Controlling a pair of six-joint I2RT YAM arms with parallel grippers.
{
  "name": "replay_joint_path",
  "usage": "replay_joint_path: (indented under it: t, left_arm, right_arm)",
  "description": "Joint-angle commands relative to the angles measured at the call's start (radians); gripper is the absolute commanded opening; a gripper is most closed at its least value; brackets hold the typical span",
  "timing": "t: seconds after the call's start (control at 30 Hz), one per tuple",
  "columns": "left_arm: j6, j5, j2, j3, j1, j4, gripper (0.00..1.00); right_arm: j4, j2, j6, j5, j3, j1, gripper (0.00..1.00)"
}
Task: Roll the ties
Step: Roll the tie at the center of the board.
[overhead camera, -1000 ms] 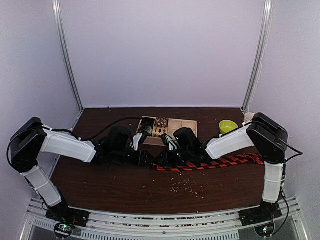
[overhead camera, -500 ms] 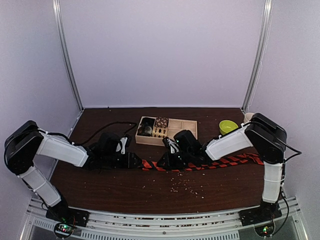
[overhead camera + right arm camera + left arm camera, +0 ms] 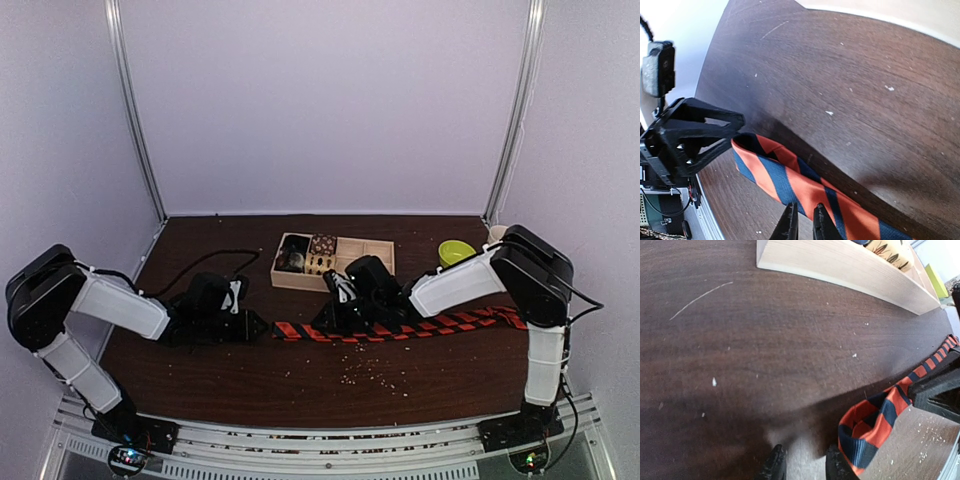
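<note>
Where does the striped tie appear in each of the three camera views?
Top external: the striped tie lies across the table, from the centre to the right side.
Left wrist: lower right, where its folded end shows.
Right wrist: bottom centre, running to the lower right.
Shared landmark: the dark table with pale crumbs lies under it in all three.

Dark wood table point(image 3: 300, 370), scratched, dotted with pale crumbs point(image 3: 370, 375) toward the front. Stretched along it from the middle to the right edge, a striped tie point(image 3: 450, 323). Farther back, a wooden tray point(image 3: 365, 256); to its right, a green bowl point(image 3: 456, 253); to its left, a black cable point(image 3: 200, 265).
</note>
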Motion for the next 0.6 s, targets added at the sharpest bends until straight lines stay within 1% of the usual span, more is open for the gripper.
replay_joint_path:
  t: [0.0,0.17,0.33,0.47,0.57]
  left_arm:
    - [0.07,0.052,0.081,0.074,0.007,-0.01,0.29]
    - [0.105,0.167,0.138,0.116,-0.031,0.065,0.24]
    - [0.112,0.218,0.12,0.147,-0.086,0.141,0.22]
    - [0.116,0.228,0.148,0.198,-0.104,0.161,0.22]
    - [0.114,0.238,0.182,0.232,-0.105,0.167,0.23]
  right_arm:
    - [-0.02,0.023,-0.016,0.017,0.046,0.01,0.12]
    - [-0.034,0.071,-0.022,0.014,0.062,0.013,0.1]
    - [-0.038,0.081,-0.026,0.01,0.05,0.017,0.09]
    - [-0.046,0.032,-0.038,0.012,0.022,0.013,0.09]
    - [-0.05,-0.039,-0.045,0.028,-0.023,-0.013,0.12]
